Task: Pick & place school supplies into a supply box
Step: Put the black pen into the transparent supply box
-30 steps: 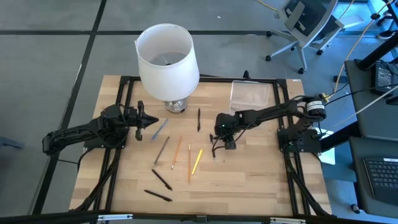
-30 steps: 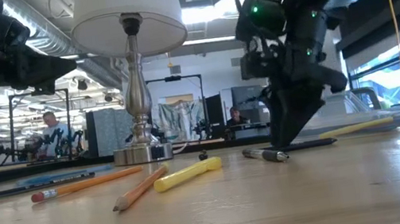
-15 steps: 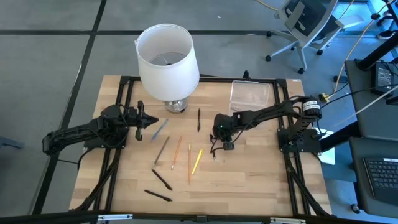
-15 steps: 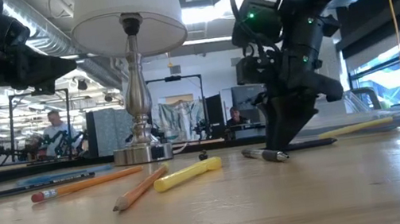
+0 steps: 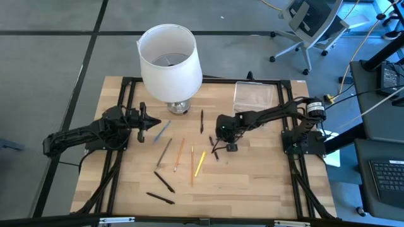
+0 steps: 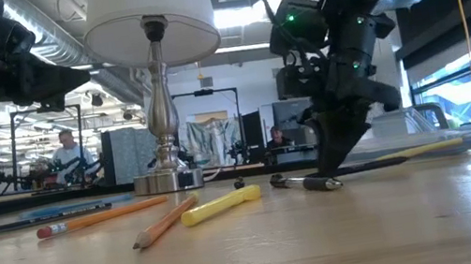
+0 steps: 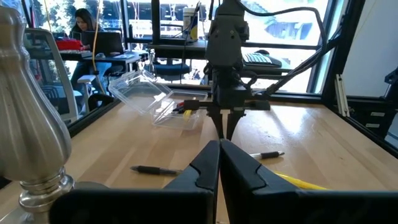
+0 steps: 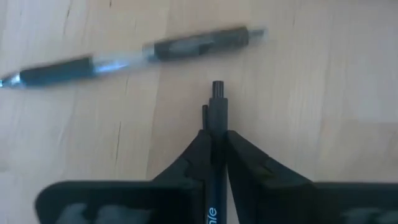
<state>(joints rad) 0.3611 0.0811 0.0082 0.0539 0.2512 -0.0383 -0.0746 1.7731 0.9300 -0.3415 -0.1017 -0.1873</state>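
Note:
My right gripper [image 5: 217,142] stands near the table's middle, shut on a black pen [image 8: 216,99]. A second black pen [image 8: 124,55] lies on the wood just beside it. More school supplies lie loose: a black pen [image 5: 201,121], a grey pencil [image 5: 164,151], orange pencils [image 5: 179,154], a yellow marker [image 5: 200,162] and black pens [image 5: 164,181] near the front. The clear supply box [image 5: 254,96] sits at the far right. My left gripper [image 5: 154,124] hovers shut at the left, above a bluish pencil [image 5: 163,130]. My right gripper pinches the black pen's barrel [image 8: 216,134] between its two fingers, a little behind the clicker end [image 8: 217,87]. The fingers point down from above and lie across the pen. The pen lies level at the table top [image 6: 378,163].
A lamp with a big white shade [image 5: 170,60] and a metal foot [image 5: 178,107] stands at the far middle. Black frame rails [image 5: 117,157] run along the table's left and right sides. Bare wood lies at the near right [image 5: 252,183].
My right gripper has shut its fingers on the black pen and moved slightly down.

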